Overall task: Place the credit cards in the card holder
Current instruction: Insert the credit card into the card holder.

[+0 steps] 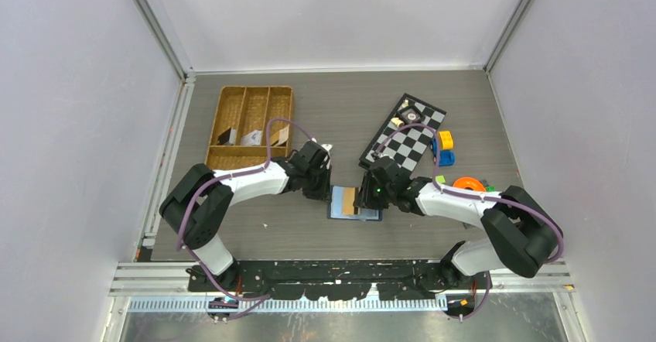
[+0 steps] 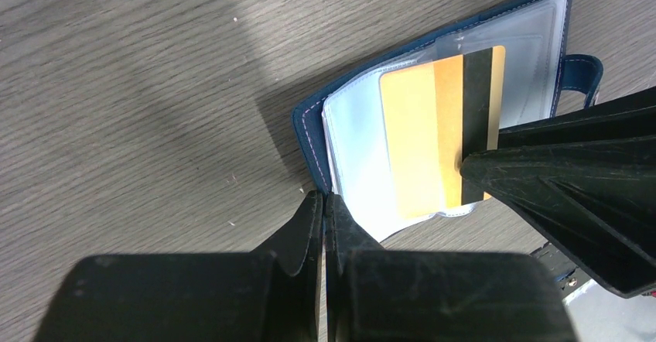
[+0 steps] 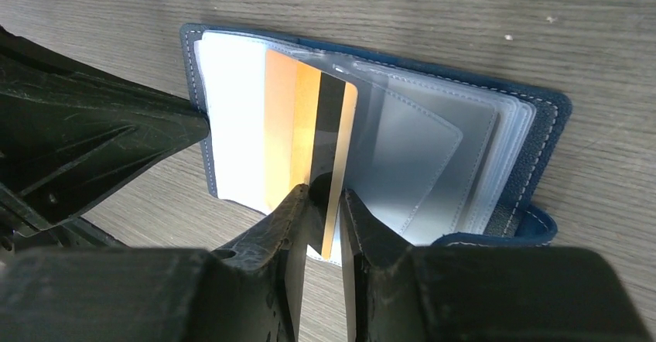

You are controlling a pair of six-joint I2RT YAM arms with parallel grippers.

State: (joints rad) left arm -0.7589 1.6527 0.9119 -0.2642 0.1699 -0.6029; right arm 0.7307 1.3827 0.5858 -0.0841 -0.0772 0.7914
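Observation:
The navy card holder (image 1: pixel 371 215) (image 2: pixel 309 137) (image 3: pixel 541 125) lies open on the table between both arms, its clear sleeves fanned out. An orange credit card (image 1: pixel 350 197) (image 2: pixel 421 141) (image 3: pixel 298 125) with a black stripe sits partly in a sleeve, its near edge raised. My right gripper (image 1: pixel 370 195) (image 3: pixel 325 191) is open and straddles that edge: one finger is against the card, with a small gap at the other. My left gripper (image 1: pixel 325 191) (image 2: pixel 323 196) is shut, its tips resting at the holder's left edge. What look like other cards are in the tray at the back left.
A brown wicker compartment tray (image 1: pixel 247 98) with a few small items stands at the back left. A checkerboard (image 1: pixel 402 133) lies at the back right, with yellow and blue toy pieces (image 1: pixel 445 148) and an orange reel (image 1: pixel 468 183) beside it.

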